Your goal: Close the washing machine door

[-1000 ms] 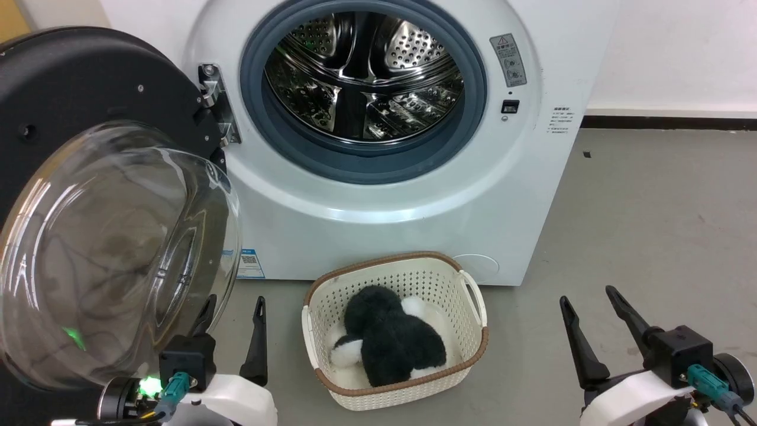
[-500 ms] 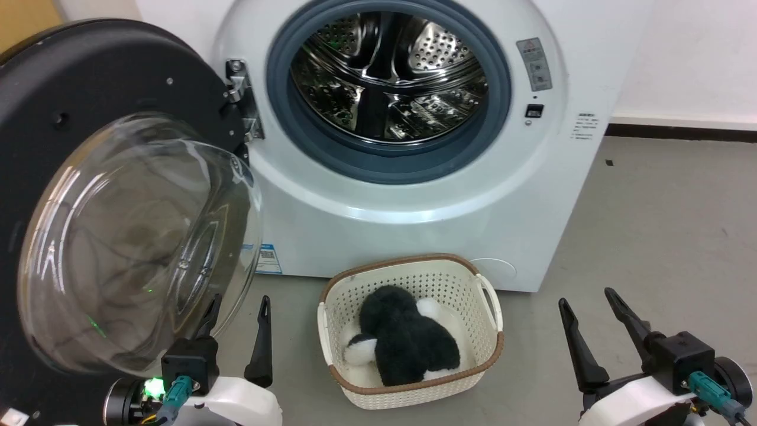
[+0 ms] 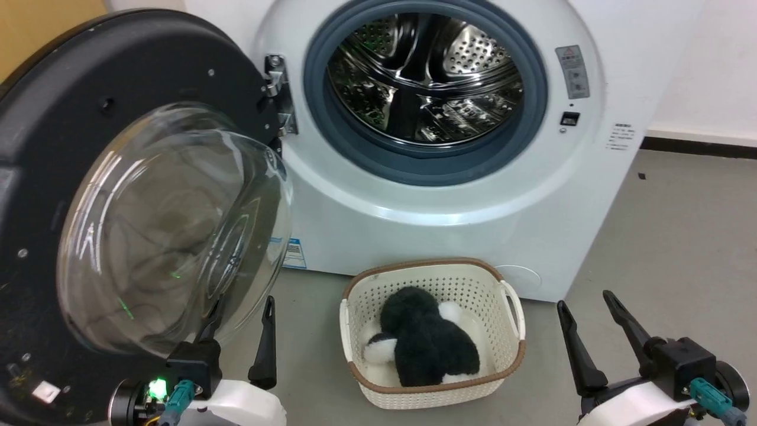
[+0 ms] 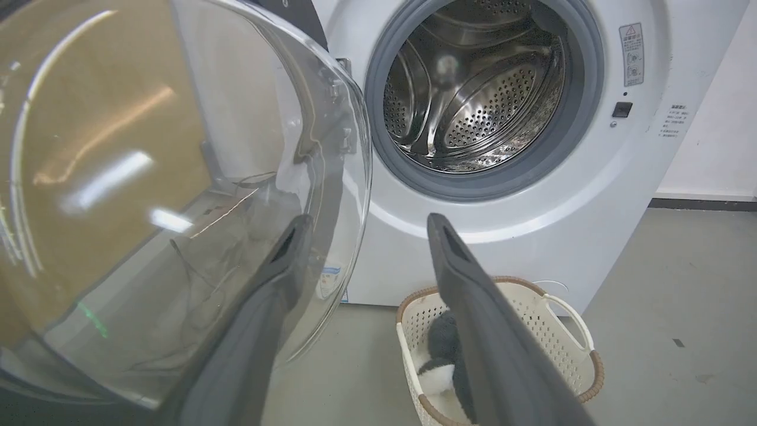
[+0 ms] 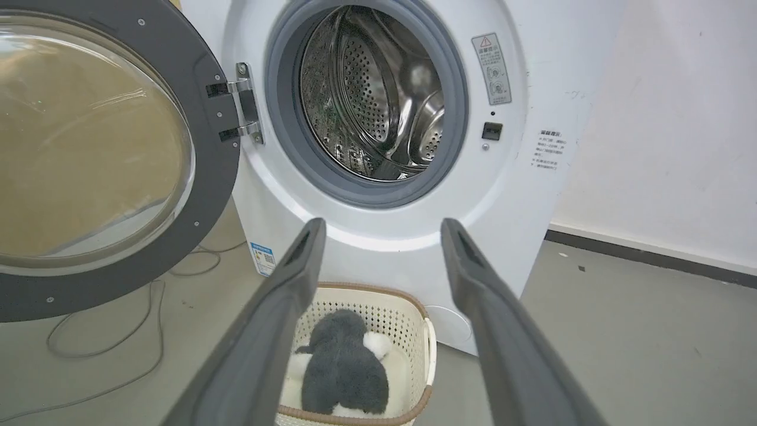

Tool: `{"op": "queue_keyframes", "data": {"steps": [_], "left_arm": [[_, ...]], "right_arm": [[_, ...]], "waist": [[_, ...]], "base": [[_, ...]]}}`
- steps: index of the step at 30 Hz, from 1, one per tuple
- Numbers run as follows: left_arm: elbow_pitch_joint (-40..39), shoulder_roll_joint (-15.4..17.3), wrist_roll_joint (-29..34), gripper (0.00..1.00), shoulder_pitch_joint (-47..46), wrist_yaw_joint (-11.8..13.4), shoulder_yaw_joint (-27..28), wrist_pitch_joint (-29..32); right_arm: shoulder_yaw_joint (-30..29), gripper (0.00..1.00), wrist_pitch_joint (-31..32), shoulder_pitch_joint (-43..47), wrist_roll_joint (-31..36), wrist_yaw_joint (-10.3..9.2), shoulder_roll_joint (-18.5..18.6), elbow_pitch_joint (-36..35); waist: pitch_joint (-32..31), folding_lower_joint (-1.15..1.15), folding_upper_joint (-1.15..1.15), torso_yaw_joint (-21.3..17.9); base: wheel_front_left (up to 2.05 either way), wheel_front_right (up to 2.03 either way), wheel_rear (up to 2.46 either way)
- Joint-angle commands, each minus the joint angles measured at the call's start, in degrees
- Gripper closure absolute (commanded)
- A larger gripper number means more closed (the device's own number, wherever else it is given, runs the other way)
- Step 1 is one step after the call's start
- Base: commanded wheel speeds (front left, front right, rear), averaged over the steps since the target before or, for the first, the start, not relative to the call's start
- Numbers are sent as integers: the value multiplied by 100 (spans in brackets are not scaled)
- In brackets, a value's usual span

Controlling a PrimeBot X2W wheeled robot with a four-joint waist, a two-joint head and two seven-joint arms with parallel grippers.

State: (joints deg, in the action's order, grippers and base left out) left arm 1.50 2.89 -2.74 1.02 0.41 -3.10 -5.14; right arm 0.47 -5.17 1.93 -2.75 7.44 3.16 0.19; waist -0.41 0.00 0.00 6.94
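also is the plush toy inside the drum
No, the plush toy lies in the cream basket on the floor in front of the washing machine.

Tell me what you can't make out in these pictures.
- Head view: the washing machine door is cut off at the left edge, its outer face turned away.
- Head view: print on the warning label is too small.
- Left wrist view: the soft toy is partly behind the left gripper's finger.
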Motion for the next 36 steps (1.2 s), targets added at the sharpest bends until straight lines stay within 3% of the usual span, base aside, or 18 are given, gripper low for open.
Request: {"op": "queue_keyframes", "data": {"steps": [1, 36], "left_arm": [[17, 0, -36, 0, 64, 34, -23, -54], [88, -1, -194, 0, 166, 87, -200, -472]], "right_arm": [[19, 0, -51, 104, -80, 2, -11, 14], [165, 0, -469, 273, -248, 3, -19, 145]], "waist": [[-4, 0, 0, 58], [-92, 0, 0, 1105]], "base": [[0, 0, 0], [0, 0, 0]]}}
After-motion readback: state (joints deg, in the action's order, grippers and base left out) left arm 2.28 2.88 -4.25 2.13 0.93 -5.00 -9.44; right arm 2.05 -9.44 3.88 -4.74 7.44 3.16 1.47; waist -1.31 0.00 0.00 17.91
